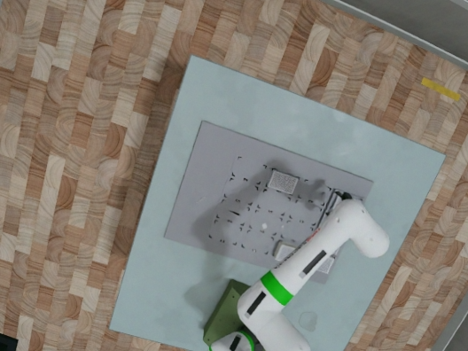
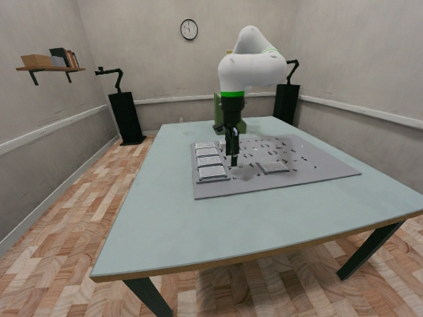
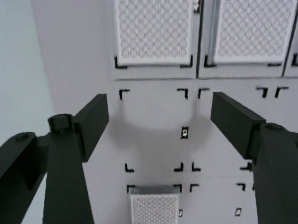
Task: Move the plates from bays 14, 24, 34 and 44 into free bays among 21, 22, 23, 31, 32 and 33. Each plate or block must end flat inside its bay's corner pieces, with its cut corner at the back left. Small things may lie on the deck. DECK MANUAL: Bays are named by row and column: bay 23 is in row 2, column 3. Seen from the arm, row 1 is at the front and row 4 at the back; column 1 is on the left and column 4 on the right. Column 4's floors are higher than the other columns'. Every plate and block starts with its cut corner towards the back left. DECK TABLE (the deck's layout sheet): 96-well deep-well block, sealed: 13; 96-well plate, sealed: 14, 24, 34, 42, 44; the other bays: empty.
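My gripper (image 2: 233, 162) (image 3: 159, 106) is open and empty. It hangs low over an empty bay of the grey deck (image 1: 199, 199) (image 2: 320, 168) (image 3: 75, 60). In the wrist view two sealed white plates (image 3: 152, 32) (image 3: 252, 30) lie in raised bays just beyond the fingers, and a third plate (image 3: 154, 202) (image 1: 283, 181) (image 2: 272, 166) lies on the near side. The exterior view shows several sealed plates in a row on the raised column, among them one (image 2: 212, 172) nearest that camera and one (image 2: 209, 161) behind it. In the top view the arm hides most of that column.
The deck lies on a pale green table (image 1: 222, 97) (image 2: 200, 224). A sealed deep-well block (image 1: 284, 252) shows partly beside the arm. A small white thing (image 1: 264, 226) lies on the deck. The arm's green pedestal (image 1: 226, 310) stands at the table's edge.
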Tool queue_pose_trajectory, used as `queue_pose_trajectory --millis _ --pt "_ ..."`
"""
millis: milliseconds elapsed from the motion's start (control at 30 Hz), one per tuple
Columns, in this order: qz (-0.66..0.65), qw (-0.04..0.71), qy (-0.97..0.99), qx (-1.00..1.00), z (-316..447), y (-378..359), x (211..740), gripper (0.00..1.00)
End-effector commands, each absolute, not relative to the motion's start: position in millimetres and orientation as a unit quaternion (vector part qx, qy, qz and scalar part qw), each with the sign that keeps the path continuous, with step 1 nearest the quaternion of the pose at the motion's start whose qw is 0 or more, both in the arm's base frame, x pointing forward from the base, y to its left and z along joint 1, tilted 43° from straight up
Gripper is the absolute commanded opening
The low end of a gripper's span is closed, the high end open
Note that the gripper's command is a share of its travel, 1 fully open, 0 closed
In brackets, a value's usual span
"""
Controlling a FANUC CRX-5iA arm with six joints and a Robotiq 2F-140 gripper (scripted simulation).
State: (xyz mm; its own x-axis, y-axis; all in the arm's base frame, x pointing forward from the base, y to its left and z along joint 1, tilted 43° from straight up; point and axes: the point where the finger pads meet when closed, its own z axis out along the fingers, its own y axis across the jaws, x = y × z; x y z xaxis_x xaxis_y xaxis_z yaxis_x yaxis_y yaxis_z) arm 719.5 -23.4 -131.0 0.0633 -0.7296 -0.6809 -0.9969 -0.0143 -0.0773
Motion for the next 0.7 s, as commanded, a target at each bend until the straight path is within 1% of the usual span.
queue_pose_trajectory --millis 0,667 --pt "0.235 0.283 0.643 -0.672 -136.2 -31.3 721.3 0.70" --pt "0.235 0.283 0.643 -0.672 -183.6 -79.5 728.0 0.70"
